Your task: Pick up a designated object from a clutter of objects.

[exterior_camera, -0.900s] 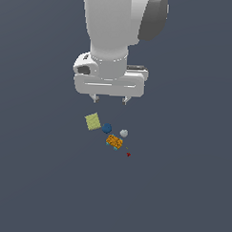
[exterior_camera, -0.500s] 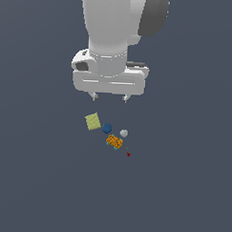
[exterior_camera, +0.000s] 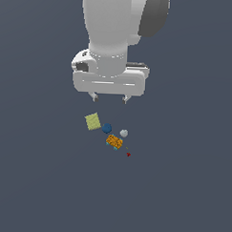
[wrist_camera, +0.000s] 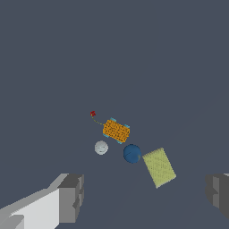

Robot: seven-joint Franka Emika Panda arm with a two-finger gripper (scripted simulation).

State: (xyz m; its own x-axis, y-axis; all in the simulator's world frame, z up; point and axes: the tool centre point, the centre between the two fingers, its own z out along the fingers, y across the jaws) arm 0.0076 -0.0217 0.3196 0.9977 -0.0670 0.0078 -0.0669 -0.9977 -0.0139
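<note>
The gripper (exterior_camera: 109,98) hung above the clutter with its jaws spread wide and nothing between them; in the wrist view the 2 fingers (wrist_camera: 71,197) stood far apart at the frame's edges.

The pale grey ball (exterior_camera: 123,133) lay on the floor just at 3 o'clock of the dark blue ball (exterior_camera: 107,128) in the exterior view, with the orange patterned block (exterior_camera: 114,141) close at about 7 o'clock of it. A narrow gap seemed to separate it from both, though at this size I could not tell for certain.

It looked small, rigid and light, so likely to roll away if nudged off-centre. The best hold was probably across its widest middle, jaws lined up so that neither finger came down on the blue ball or the block.

The yellow-green square block (exterior_camera: 93,121) lay at 10 o'clock of the blue ball, and a tiny red speck (exterior_camera: 128,154) at 5 o'clock of the orange block. What the speck was could not be made out. The grey ball's surface showed faint mottling, too small to read. The arm's upper part was cut off by the frame.
</note>
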